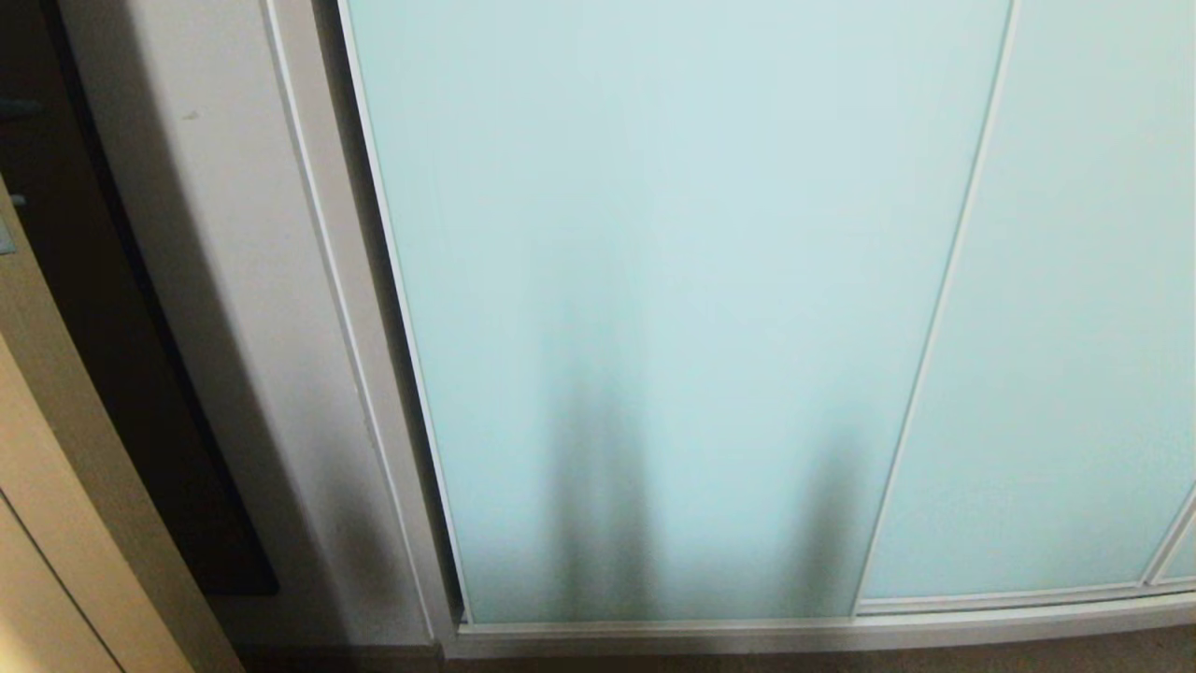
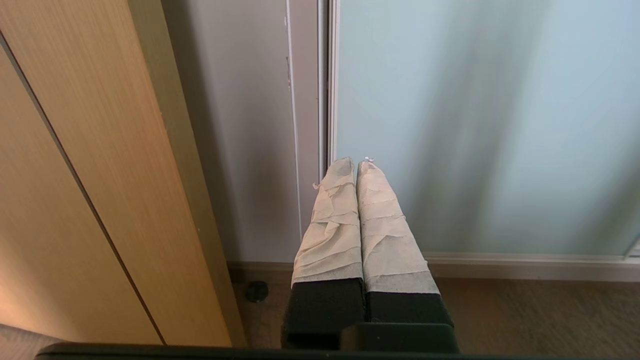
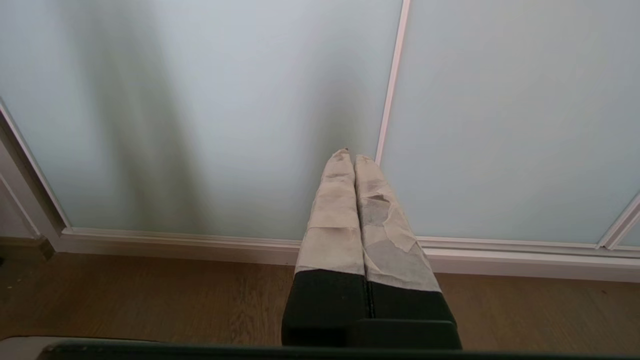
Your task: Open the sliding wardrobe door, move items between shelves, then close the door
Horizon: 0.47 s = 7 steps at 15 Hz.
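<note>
Standing at the far left is a tan wooden panel (image 2: 90, 165), with the off-white wardrobe side post (image 1: 224, 308) next to it. The sliding wardrobe door (image 1: 654, 280) fills the middle, fully closed against that post, its frosted aqua glass hiding whatever lies behind. The left gripper (image 2: 356, 162) points toward the door's frame edge, its 2 taped fingers pressed together, holding nothing. The right gripper (image 3: 351, 154) faces the glass near a thin white divider strip (image 3: 392, 85), fingers likewise together and empty, above the wooden floor (image 3: 150, 295).

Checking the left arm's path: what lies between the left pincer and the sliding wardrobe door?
Nothing: in the left wrist view only bare wood floor separates the shut left pincer from the sliding wardrobe door.
</note>
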Tool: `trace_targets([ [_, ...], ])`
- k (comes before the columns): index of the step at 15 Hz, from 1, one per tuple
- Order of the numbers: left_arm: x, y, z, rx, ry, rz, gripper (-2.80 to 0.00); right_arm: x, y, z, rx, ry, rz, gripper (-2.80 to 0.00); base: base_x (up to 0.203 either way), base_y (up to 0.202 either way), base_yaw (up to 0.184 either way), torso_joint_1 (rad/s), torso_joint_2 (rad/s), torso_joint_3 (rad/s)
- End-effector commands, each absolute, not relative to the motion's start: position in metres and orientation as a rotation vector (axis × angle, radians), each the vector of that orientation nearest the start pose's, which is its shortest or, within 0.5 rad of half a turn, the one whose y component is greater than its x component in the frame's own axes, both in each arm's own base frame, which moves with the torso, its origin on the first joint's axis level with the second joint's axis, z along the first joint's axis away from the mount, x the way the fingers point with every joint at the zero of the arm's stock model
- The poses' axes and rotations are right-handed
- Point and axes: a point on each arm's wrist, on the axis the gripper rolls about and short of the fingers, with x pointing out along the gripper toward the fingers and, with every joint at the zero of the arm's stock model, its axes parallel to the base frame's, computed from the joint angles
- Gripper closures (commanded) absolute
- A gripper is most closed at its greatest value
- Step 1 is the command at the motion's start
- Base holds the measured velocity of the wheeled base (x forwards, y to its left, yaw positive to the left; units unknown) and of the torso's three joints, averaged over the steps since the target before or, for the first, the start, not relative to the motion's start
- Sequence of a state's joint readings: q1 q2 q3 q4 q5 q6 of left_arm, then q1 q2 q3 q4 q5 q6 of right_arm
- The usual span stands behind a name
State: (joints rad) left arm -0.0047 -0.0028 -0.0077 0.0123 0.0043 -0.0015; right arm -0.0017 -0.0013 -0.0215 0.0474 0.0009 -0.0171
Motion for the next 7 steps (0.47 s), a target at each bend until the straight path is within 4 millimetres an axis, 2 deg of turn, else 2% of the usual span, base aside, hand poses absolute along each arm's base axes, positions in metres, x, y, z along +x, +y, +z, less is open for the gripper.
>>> trace_targets([
  [1, -0.0235, 0.0002, 0.0763, -0.002, 0.003, 0.000, 0.00, -0.0245, 0.0000, 0.0767, -0.025, 0.025, -0.001, 0.00, 0.000, 0.000, 0.000, 0.000, 0.00, 0.000],
  [7, -0.0234, 0.0002, 0.0763, -0.002, 0.004, 0.000, 0.00, -0.0245, 0.0001, 0.0765, -0.008, 0.026, 0.000, 0.00, 0.000, 0.000, 0.000, 0.000, 0.00, 0.000],
])
